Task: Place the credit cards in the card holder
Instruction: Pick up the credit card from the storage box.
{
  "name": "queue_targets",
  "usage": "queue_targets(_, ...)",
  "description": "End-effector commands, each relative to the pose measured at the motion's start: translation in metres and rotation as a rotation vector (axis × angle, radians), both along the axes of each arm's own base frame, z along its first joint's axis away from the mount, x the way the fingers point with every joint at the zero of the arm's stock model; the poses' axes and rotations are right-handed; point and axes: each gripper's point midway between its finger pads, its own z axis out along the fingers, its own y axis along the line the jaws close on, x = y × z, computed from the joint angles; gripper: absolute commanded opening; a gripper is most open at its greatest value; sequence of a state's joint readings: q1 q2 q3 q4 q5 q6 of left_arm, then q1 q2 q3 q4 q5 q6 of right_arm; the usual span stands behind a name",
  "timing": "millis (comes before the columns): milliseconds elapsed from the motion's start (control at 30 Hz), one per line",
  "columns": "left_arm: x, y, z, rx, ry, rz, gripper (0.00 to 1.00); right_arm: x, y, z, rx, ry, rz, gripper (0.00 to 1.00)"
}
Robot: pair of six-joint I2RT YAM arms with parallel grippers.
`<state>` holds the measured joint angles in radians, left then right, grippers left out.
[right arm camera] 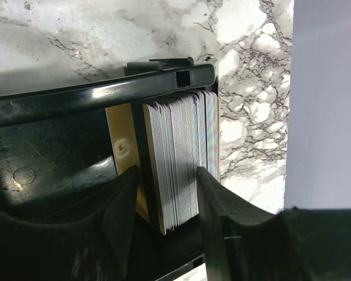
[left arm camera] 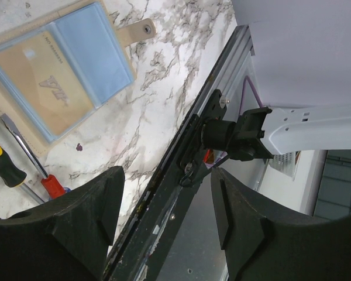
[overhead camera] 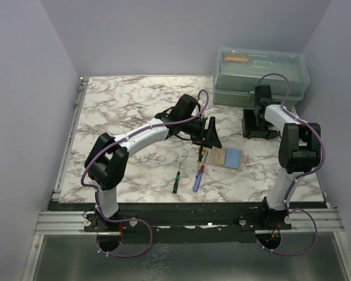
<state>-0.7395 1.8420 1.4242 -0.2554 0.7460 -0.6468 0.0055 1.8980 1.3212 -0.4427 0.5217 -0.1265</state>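
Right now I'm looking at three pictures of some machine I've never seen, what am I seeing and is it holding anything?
These are two robot arms bolted at the near edge of a marble table, each ending in a two-finger gripper. The wide picture looks down from above; the other two come from wrist cameras. On the table lie an open tan card holder, a few screwdrivers and, at the back, a green toolbox. The left gripper is open and empty near the card holder. The right gripper has its fingers either side of credit cards standing in a black rack; whether it grips them is unclear.
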Motion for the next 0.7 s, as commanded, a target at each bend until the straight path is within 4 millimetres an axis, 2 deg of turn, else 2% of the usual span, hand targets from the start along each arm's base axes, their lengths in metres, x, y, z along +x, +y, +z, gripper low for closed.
queue_targets(0,-0.004,0.0004,0.0083,-0.03,-0.005,-0.022,0.67,0.0038,-0.0031,0.0079,-0.067,0.0,-0.008,0.45)
queue_targets(433,-0.0043,0.0004,0.0096,-0.034,-0.007,-0.022,0.67,0.0022,-0.0073,0.0101,-0.116,0.018,-0.016,0.45)
queue_targets(667,-0.0043,0.0006,0.0103,-0.036,-0.009,-0.023,0.67,0.0018,-0.0069,0.0086,-0.123,0.028,-0.012,0.37)
